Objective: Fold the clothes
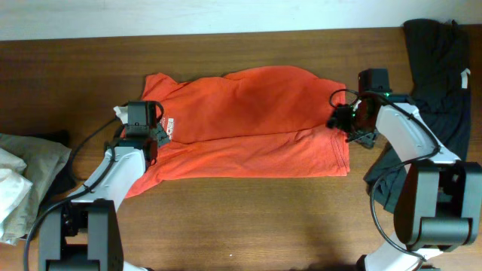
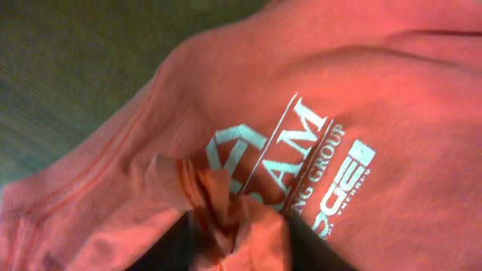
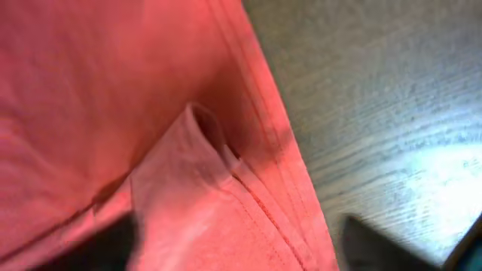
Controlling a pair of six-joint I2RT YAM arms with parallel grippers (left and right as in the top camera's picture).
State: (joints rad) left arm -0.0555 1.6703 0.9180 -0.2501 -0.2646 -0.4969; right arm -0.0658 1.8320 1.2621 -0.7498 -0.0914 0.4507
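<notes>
Overhead: red-orange T-shirt (image 1: pixel 248 124) flat btwn left gripper (image 1: pixel 160 135) & right gripper (image 1: pixel 338 120).

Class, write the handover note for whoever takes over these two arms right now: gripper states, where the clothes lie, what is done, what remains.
Left gripper: part open around a bunched pinch of the orange T-shirt, beside its white lettering.
Right gripper: open, fingers either side of the shirt's hem at the opposite end.
The T-shirt lies across the middle of the table, seemingly folded once lengthwise.
Black garment heaped at the far right corner, khaki and white pile at the left edge; both unfolded.
Left to do: finish the T-shirt's folds, then the others.
</notes>
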